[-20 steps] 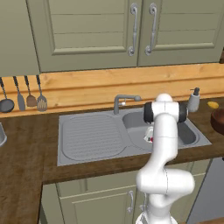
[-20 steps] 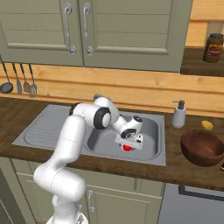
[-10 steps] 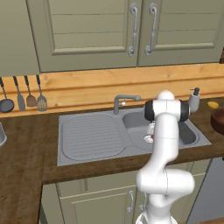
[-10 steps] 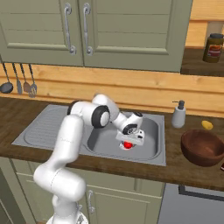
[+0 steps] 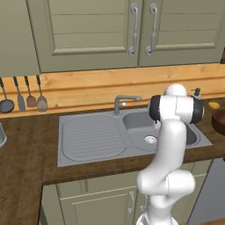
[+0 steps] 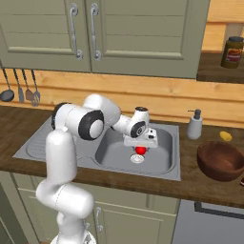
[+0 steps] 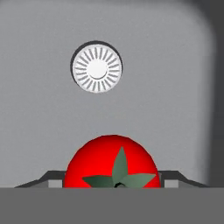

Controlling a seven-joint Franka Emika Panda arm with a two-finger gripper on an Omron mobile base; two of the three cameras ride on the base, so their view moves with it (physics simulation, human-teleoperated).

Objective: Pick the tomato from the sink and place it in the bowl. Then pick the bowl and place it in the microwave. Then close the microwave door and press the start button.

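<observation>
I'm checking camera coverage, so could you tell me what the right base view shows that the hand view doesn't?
Right base view alone: the bowl on the counter, a soap dispenser, a jar on a shelf, hanging utensils. Hand view alone: the tomato's green stem leaves, close up. Both: the tomato between the end effector's fingers, above the sink drain.

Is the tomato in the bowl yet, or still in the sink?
Still in the sink. The tomato is held between the gripper's fingers, just above the drain; the bowl on the counter looks empty.
</observation>
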